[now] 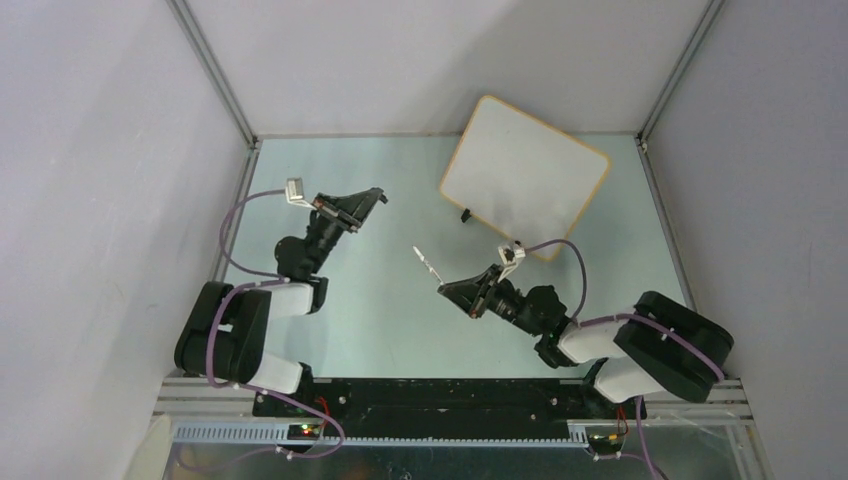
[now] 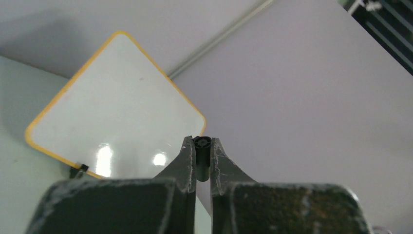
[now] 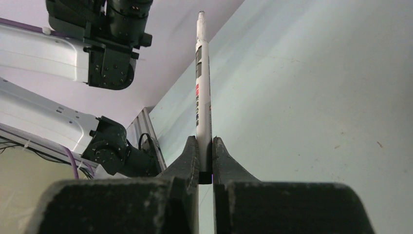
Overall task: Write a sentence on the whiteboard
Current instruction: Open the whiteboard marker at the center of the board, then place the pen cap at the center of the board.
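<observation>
Slim white marker [image 3: 203, 97] with printed barrel, small dark cap [image 2: 201, 156], pale green table [image 1: 390, 330], grey walls [image 1: 90, 180]

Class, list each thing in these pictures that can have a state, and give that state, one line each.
whiteboard: blank, nothing written yet.
marker: clamped at its rear end, tip pointing away, looks uncapped.
black cap: pinched between two fingers.
left gripper: shut on the black cap.
right gripper: shut on the marker.

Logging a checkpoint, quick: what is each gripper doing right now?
Left gripper: closed, holding a small black cap.
Right gripper: closed, holding a white marker.
</observation>
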Controlling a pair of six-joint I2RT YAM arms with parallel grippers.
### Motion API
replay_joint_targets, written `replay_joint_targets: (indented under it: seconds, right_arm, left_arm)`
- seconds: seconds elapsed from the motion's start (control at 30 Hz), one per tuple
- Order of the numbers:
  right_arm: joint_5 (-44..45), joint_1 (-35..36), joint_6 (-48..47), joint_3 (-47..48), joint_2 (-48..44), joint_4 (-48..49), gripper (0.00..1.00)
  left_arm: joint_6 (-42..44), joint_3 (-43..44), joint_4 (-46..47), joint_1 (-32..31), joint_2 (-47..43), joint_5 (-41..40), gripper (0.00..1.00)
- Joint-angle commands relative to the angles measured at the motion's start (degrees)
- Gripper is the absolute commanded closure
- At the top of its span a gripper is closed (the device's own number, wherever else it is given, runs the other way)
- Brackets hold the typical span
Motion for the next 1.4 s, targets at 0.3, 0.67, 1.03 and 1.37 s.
replay_joint_targets:
  seconds: [0.3,0.67,1.03,1.37]
  right_arm:
    - [12.8,1.7,-4.9,-4.0,-11.2,-4.4,1.0]
    - [14.8,1.8,-5.2,-4.6,-12.2,-4.2,1.0]
    - [16.0,1.8,-5.1,-6.1,-15.1,-4.7,1.0]
    - [15.4,1.8,-5.2,-7.3,-14.5,-2.2,1.0]
  left_arm:
    - [-12.5,-1.6,-5.1,10.3,12.9,-5.8,1.0]
    - [13.3,12.4,-71.6,10.7,-5.6,-10.1,1.0]
    - [33.3,30.5,-112.7,6.3,-4.0,-28.0,1.0]
    - [40.7,30.1,-115.1,4.3,6.5,-23.2,1.0]
